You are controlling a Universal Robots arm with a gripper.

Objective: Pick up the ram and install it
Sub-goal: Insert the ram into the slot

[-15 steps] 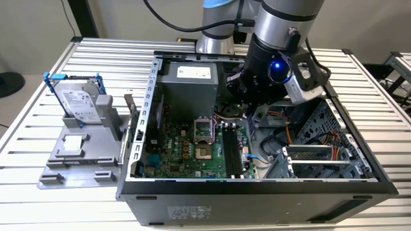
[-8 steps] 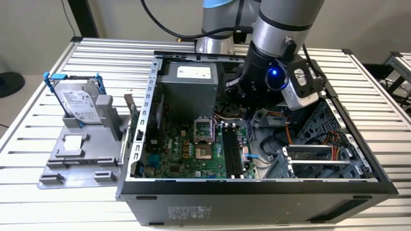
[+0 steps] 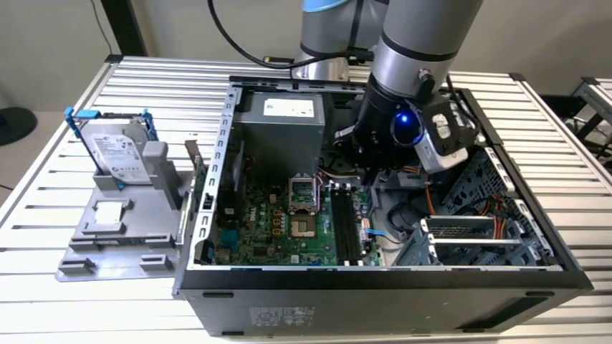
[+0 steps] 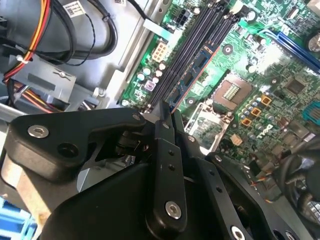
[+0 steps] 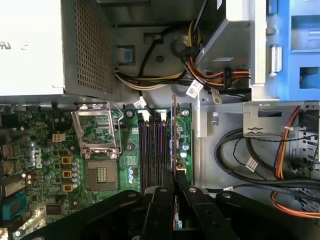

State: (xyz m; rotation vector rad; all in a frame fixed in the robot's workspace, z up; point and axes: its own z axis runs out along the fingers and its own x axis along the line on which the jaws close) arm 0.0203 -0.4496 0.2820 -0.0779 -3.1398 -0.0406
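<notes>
The single arm (image 3: 421,43) comes down steeply from the far side of the scene, its grey tube leaning toward the exterior view's right, with the black wrist section (image 3: 383,129) below it carrying a blue light. The gripper (image 5: 176,192) points downward, and in both wrist views its two black fingers (image 4: 165,150) stand closed on the edge of the ram (image 5: 174,145), held upright between them.

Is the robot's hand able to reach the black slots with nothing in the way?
Probably yes. The hand holds the ram close above the black slots, nothing lies between them, and the cables sit off to the side.
</notes>
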